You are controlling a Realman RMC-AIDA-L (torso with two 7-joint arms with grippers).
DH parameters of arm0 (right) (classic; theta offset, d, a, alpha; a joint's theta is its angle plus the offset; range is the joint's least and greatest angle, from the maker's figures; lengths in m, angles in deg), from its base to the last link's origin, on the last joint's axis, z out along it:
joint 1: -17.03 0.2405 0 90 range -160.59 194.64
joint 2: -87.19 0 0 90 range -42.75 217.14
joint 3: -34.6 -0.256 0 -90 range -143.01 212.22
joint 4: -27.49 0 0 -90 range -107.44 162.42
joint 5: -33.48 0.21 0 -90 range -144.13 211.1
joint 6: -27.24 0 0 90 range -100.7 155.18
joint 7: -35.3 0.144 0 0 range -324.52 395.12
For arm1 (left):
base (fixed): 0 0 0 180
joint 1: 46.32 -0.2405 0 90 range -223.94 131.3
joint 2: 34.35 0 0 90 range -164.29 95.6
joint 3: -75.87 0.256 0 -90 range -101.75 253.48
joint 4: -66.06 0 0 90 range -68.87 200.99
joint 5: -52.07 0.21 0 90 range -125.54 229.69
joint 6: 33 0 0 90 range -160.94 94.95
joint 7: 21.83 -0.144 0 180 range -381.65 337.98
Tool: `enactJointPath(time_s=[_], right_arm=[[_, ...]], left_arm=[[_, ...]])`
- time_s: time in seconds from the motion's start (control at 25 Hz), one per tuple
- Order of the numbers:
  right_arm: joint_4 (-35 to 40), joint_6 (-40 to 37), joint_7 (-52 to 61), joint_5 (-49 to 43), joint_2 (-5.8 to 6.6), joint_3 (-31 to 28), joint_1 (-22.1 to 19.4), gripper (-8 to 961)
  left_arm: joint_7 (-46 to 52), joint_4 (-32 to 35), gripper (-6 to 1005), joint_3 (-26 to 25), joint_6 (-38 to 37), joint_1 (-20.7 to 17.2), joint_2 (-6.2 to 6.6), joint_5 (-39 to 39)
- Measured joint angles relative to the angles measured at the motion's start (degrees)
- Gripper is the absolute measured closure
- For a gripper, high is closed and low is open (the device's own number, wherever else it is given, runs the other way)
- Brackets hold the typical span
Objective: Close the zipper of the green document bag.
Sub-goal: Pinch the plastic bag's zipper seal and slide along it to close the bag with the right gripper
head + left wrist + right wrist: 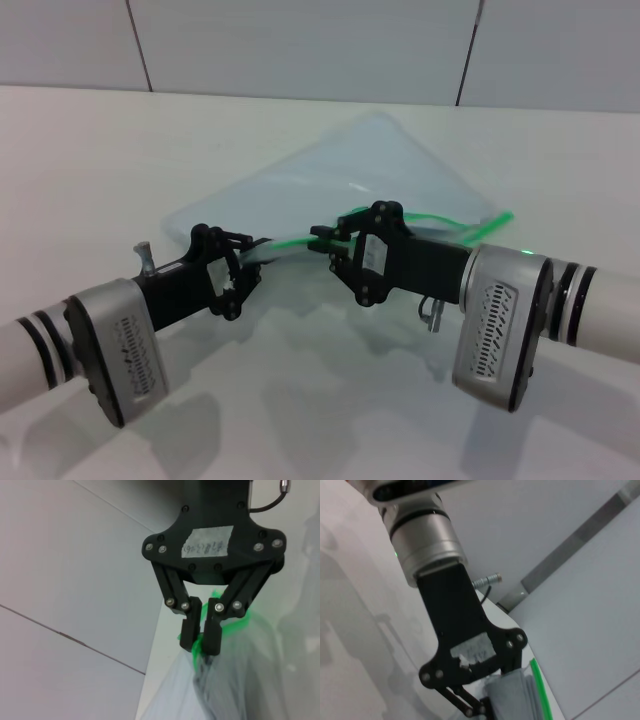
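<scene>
The bag (pixel 370 165) lies on the white table (pixel 90 170) with its near edge held up, centre, turned diagonally with one corner pointing far toward the wall (pixel 300 40). The zipper (pixel 470 222) runs along the bag's near edge, green strip showing from centre out to the right. Left gripper (pixel 258 256) is at the near left corner of the bag, fingers pressed together on the bag edge at the zip end. Right gripper (pixel 322 246) is just right of it, near centre, fingers (pixel 212 632) pinching the zipper; the left wrist view shows green strip between the left gripper's closed pads. The two grippers face each other, tips close but apart. Slider tab not clearly made out.
</scene>
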Motion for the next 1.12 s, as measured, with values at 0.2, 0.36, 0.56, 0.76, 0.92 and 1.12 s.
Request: enactJointPath(time_s=[0.2, 0.36, 0.56, 0.76, 0.92, 1.12], right_arm=[[0.03, 0.29, -0.22, 0.03, 0.00, -0.98, -0.77, 874], [-0.21, -0.04, -1.89, 0.05, 0.00, -1.56, -1.44, 875], [-0.12, -0.08, -2.22, 0.05, 0.00, -2.76, -2.13, 874], [0.36, 0.26, -2.24, 0.05, 0.05, -4.27, -3.05, 874], [1.26, 0.30, -2.26, 0.05, 0.07, -5.17, -3.91, 875], [2.14, 0.74, -2.27, 0.04, 0.09, -5.96, -4.21, 875]], left_arm=[[0.00, 0.00, 943, 0.00, 0.01, -0.09, 0.00, 0.00], [0.00, -0.07, 944, 0.00, 0.01, -0.20, 0.00, 0.00], [0.00, -0.09, 945, 0.00, 0.01, -0.28, 0.00, 0.00], [-0.01, -0.02, 946, 0.00, 0.00, -0.35, 0.00, 0.00], [-0.04, -0.02, 947, 0.00, -0.02, -0.38, 0.00, 0.00], [-0.33, 0.00, 947, 0.00, 0.00, -0.38, 0.00, 0.00]])
